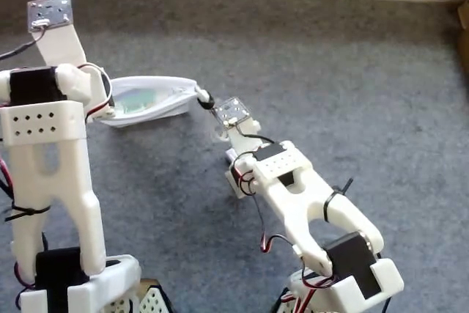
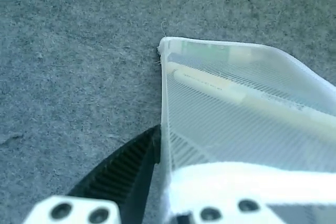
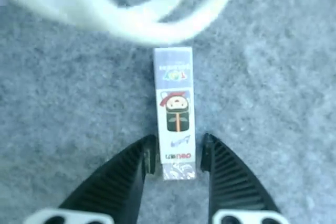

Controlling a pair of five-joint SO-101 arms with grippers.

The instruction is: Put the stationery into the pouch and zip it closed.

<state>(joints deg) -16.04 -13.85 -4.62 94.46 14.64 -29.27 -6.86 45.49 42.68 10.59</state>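
opening my right jaws around the stationery piece (image 3: 176,114) by the pouch (image 1: 150,100) my left jaws pinch; next i'd ease it inside

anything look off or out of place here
Nothing spilled or damaged. One printed bar is outside the pouch, between the right hand's fingers just short of its gaping mouth; the left hand grips the pouch's other end, a pen inside.
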